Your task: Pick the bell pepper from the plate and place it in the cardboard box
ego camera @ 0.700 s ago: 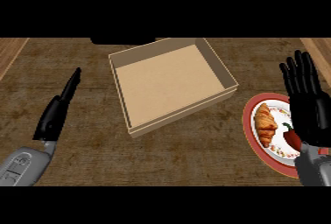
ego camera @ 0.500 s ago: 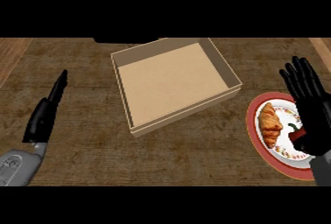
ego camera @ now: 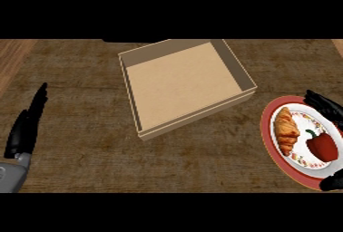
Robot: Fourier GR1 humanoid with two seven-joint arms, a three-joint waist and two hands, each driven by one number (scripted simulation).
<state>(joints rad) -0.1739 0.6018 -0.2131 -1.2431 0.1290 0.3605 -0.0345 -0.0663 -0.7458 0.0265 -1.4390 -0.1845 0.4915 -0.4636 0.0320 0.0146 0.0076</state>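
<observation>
The red bell pepper [ego camera: 322, 146] lay on the red-rimmed plate [ego camera: 268, 136] beside a croissant [ego camera: 286, 130], near the open cardboard box [ego camera: 184, 86], the right hand [ego camera: 324, 103] spread open around it, the left hand [ego camera: 25, 127] straight, holding nothing.

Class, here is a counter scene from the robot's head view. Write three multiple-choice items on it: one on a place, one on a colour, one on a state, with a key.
1. Where is the bell pepper?
A. in the cardboard box
B. on the plate, beside the croissant
C. on the bare counter

2. What colour is the bell pepper?
A. red
B. green
C. yellow

3. What does the cardboard box hold?
A. the croissant
B. the plate
C. nothing

Key: 1 B, it lies on the plate right of the croissant. 2 A, its skin is red. 3 C, only the box's bare floor shows.
</observation>
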